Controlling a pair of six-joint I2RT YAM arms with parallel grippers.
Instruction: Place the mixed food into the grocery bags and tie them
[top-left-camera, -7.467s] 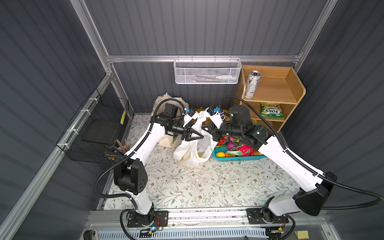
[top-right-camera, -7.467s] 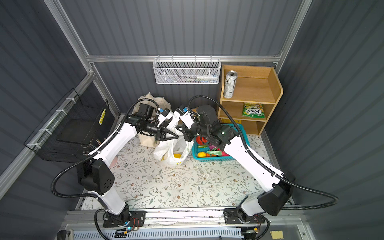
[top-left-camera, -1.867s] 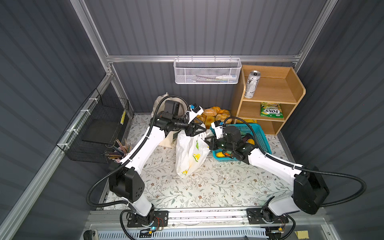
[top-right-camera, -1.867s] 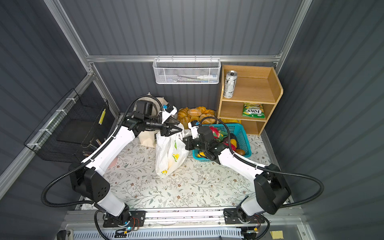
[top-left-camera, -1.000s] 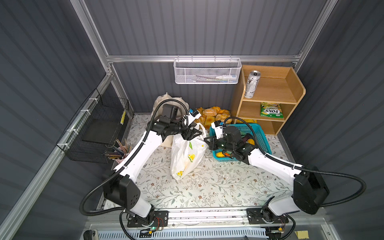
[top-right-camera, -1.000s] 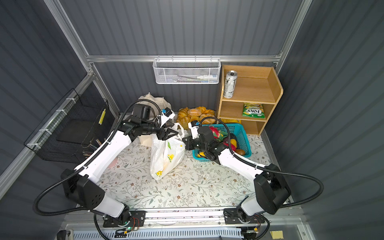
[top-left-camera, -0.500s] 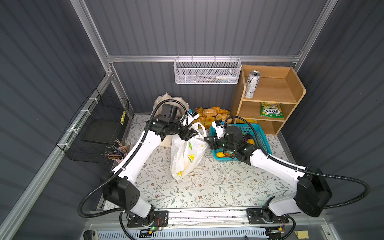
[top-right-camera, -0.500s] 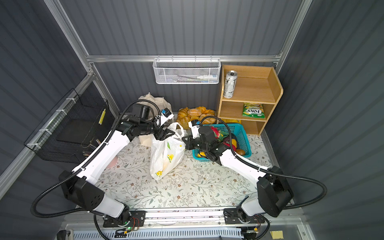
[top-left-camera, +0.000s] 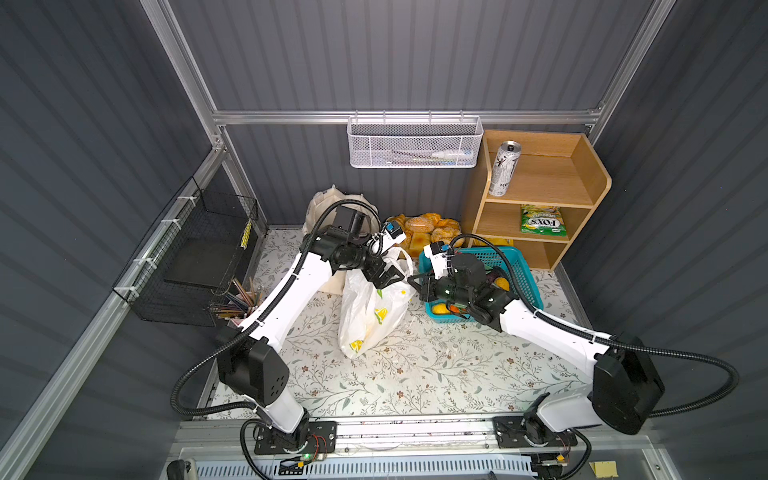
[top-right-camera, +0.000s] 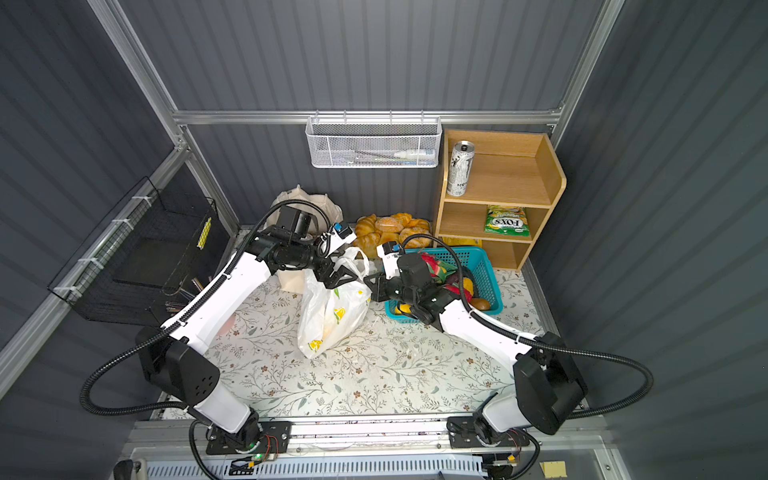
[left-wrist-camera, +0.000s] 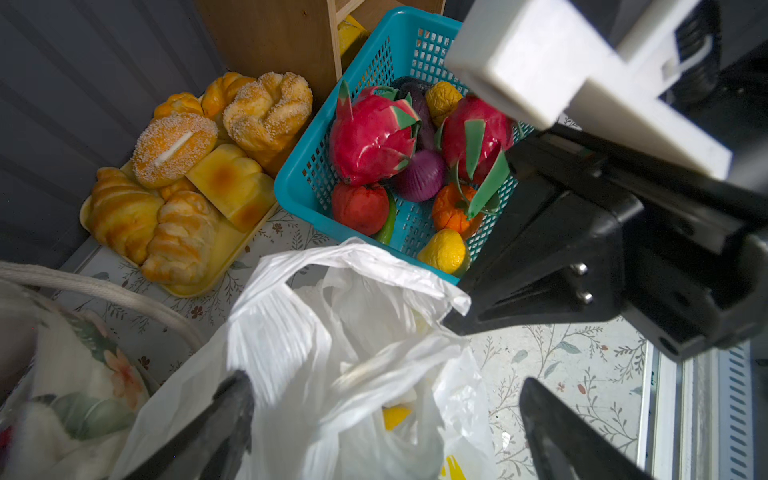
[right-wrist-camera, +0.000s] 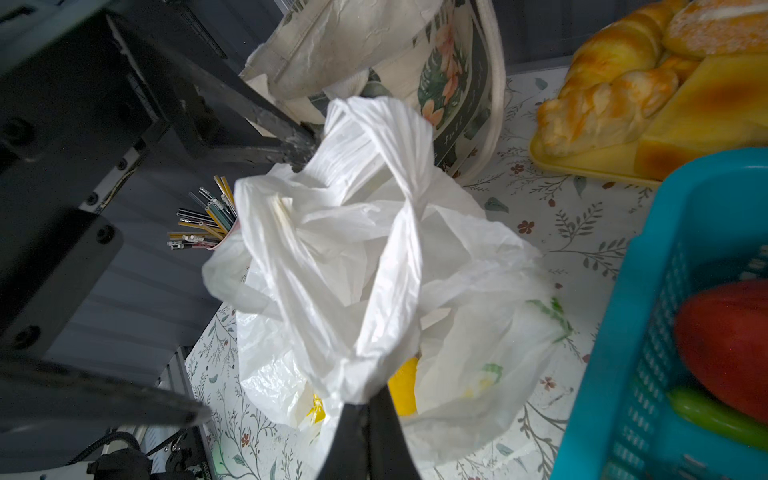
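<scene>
The plastic bag (top-left-camera: 370, 316) (top-right-camera: 332, 320) stands on the floral mat (top-left-camera: 415, 374) in the middle of the floor, between the two arms, with its top bunched upward. A yellow patch (right-wrist-camera: 405, 386) shows through the film; whether it is print or contents cannot be told.

The right gripper (top-left-camera: 410, 280) (right-wrist-camera: 365, 405) is pressed together and pinches one handle of the bag on the side toward the basket. In the right wrist view the white film gathers into its closed tips.

The left gripper (top-left-camera: 388, 276) (left-wrist-camera: 384, 388) hangs over the bag's mouth with its jaws spread wide, one on each side of the bunched top, gripping nothing. One of its fingers (right-wrist-camera: 299, 143) lies just beside the far handle loop.

Just right of the bag, under the right arm, sits a blue basket (top-left-camera: 525, 270) (left-wrist-camera: 299, 187). It holds two dragon fruits (left-wrist-camera: 370, 137), a purple onion (left-wrist-camera: 419, 176) and other fruit.

Farther back, the tote (top-left-camera: 322, 203) (right-wrist-camera: 374, 45) leans at the rear wall behind the left arm. A tray of bread (top-left-camera: 422, 228) (left-wrist-camera: 178, 187) lies between it and the shelf (top-left-camera: 582, 166).

In the far right corner, the can (top-left-camera: 503, 168) (top-right-camera: 460, 168) stands upright on the top level of the shelf. A green FOX'S pouch (top-left-camera: 542, 220) lies on the middle level and a yellow packet (top-left-camera: 495, 240) on the bottom one.

A white wire rack (top-left-camera: 415, 143) hangs on the rear wall above.
</scene>
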